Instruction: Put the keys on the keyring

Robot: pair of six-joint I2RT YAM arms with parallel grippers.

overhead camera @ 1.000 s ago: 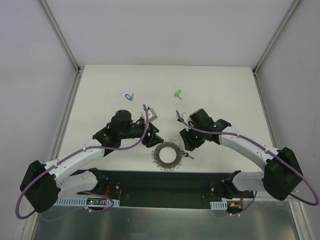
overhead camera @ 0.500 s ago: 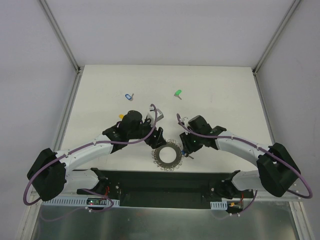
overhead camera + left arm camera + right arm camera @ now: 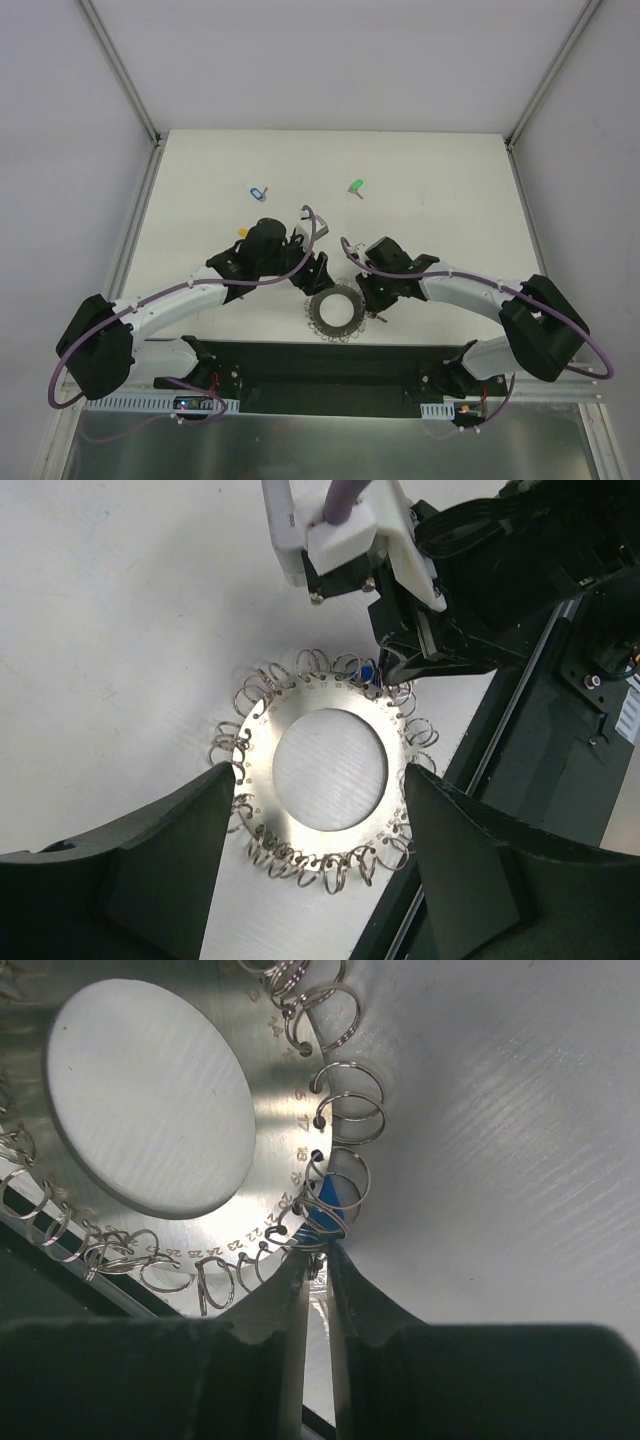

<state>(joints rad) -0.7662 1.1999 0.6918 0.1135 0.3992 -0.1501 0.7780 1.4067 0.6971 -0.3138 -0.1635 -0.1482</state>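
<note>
Blue-headed silver key (image 3: 325, 1202) is right at the rim of the big silver wreath-like metal keyring (image 3: 280, 1100), on the ring's right side. Its blue head is tucked in against one of the small wire loops; can't tell if it's threaded or just lying behind it. Right gripper (image 3: 318, 1285) is squeezed to a sliver, w/ a thin silver strip, prob. the key's blade, pinched btwn its fingers (image 3: 285, 1305) and the blue head just past the tips. Left gripper (image 3: 318, 780) hangs over the ring, spread wide, one finger (image 3: 150, 870) either side of it, nothing in its grasp; touching the ring or not, can't tell. Ring lies flat on the white table (image 3: 450, 200), near the front edge, btwn the 2 arms. Further back and well apart: green-headed key (image 3: 355, 186) and pale-blue-headed key (image 3: 258, 192). Yellow-headed key (image 3: 242, 232) peeks out beside the left arm.
</note>
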